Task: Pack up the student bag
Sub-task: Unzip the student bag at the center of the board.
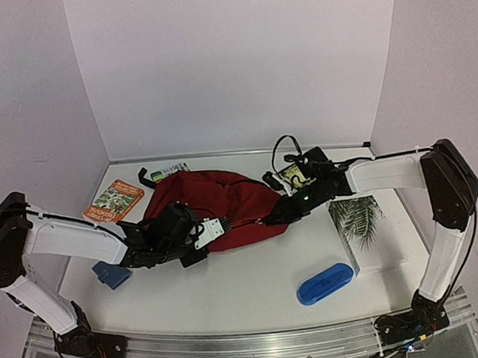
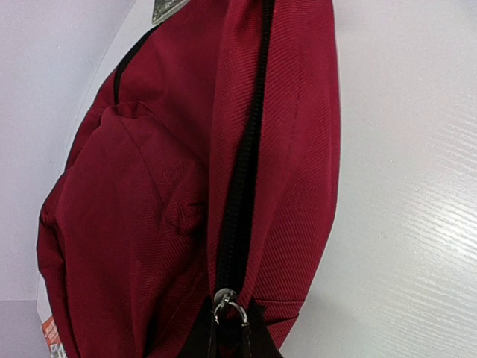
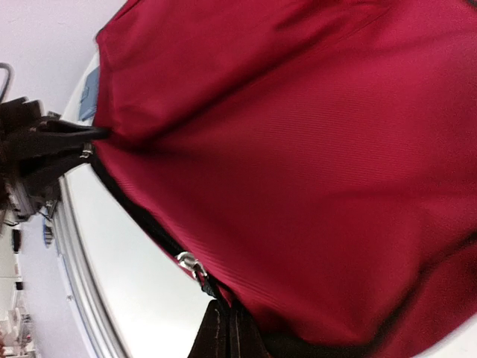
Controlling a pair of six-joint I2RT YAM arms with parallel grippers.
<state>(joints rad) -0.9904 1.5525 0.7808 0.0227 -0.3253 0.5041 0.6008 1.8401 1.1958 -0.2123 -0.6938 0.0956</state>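
Red student bag (image 1: 224, 199) on white table (image 1: 248, 285), seemingly lilac walls (image 1: 237, 62).

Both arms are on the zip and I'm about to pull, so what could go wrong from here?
1. The left gripper pinches only the small left zip pull, and the right gripper the right zip pull; either could slip free.
2. The student bag is soft and lies loose on the table, so it may drag or bunch instead of unzipping.

A robot test booth in a lab: plain pale panels (image 1: 229, 62) box in a white table (image 1: 248, 279), with two robot arms (image 1: 64, 238) bolted to a metal rail (image 1: 262, 342) at its near edge.
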